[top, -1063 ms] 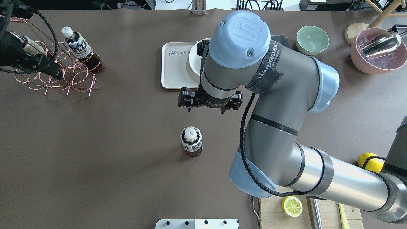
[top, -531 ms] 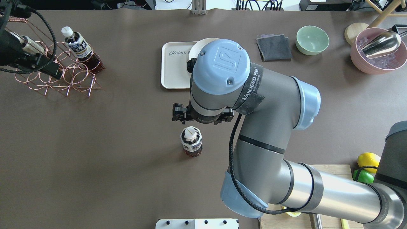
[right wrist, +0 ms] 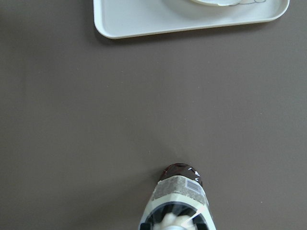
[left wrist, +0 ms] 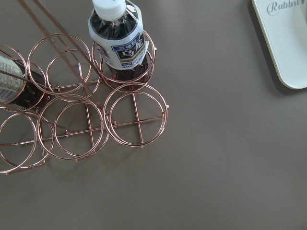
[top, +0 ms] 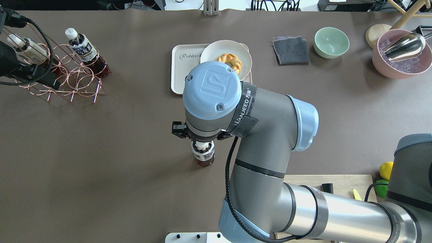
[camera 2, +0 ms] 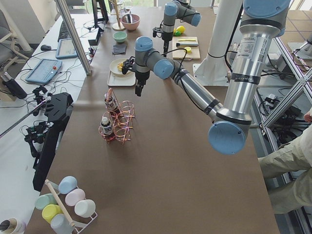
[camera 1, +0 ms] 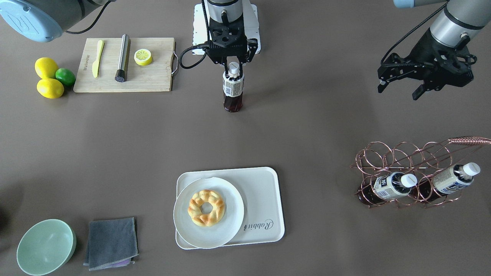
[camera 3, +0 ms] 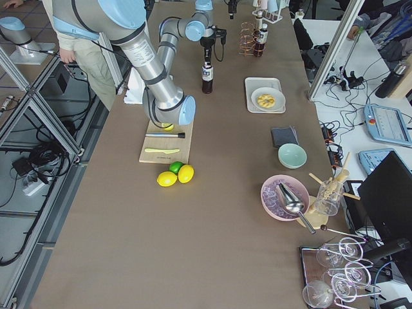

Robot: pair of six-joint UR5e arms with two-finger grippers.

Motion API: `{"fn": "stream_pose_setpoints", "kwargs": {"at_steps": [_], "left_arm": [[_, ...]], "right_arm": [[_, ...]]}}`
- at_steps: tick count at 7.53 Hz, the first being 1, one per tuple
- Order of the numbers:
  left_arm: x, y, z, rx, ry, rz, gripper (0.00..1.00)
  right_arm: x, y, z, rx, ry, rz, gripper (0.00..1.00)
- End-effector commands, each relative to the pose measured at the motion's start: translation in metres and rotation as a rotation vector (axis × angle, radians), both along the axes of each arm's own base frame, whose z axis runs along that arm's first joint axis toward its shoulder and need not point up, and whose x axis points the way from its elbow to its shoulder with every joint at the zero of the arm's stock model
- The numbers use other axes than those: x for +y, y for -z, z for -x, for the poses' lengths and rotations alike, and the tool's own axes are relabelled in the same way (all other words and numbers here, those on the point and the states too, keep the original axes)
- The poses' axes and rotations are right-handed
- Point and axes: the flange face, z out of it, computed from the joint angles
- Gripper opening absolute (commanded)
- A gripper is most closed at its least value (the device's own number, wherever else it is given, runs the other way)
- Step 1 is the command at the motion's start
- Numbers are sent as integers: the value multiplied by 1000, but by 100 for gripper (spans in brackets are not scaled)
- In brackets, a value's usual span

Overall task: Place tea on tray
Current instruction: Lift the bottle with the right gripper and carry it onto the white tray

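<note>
We find the tea (camera 1: 233, 90), a small clear plastic bottle, dark brown inside, with a white screw cap and a cream label. It stands upright on the matte brown table (camera 1: 307, 126), well apart from the tray (camera 1: 264, 191), on the side of the tray that faces the robot's base.

The right gripper (camera 1: 234, 63) hangs straight above the bottle. Its two black fingers are parted, one on each side of the white cap, and are not clamped on it.

The tray itself is smooth white plastic, rectangular with rounded corners and a raised rim, with grey "Rabbit" script on its bare half. A round white plate (camera 1: 230, 214) lies on its other half and overhangs the rim. A golden ring-shaped pastry (camera 1: 206, 207) with a knobbly surface rests on the plate.

Far off to the tray's side, toward the robot's left, the left gripper (camera 1: 398, 90) hangs over bare table with its fingers spread wide and nothing between them. On that same side of the tray sits a copper-coloured wire rack (camera 1: 387, 153) made of round loops, with two like bottles (camera 1: 389, 184) standing upright in it.
</note>
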Motion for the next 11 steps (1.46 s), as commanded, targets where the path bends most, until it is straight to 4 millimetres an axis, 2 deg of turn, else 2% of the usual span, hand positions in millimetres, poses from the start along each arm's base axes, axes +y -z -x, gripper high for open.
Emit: {"fn": "stream_pose_setpoints", "kwargs": {"at_steps": [1,2,4,5,6,7,8,9,10,11], "left_arm": [[0,-1,0,0,1,2,96],[0,0,0,0,1,0,96],[3,-1,3,1,0,1,96],[7,-6,12,0,7,-1,96],[7,-13,25,1,30,-3,96],[12,-21,29,5,33,-10,96],[17,-27,32,8,35,-16,96],[15,-31,32,5,36,-10,96],[13,-33,30,3,35,-6,96],[11,-33,30,2,36,-7,96]], "right_arm": [[-6,20,-6,-16,-14,-12,0],[-24,35,-12,-1,-35,-15,0],[-105,65,-13,42,-92,-26,0],[-162,69,-8,13,-130,-12,0],[-228,77,-1,-2,-157,21,0],[-274,91,7,31,-171,51,0],[-296,85,10,24,-186,47,0],[-317,62,22,27,-191,45,0],[-329,66,34,22,-190,42,0],[-332,61,38,21,-187,42,0]]}}
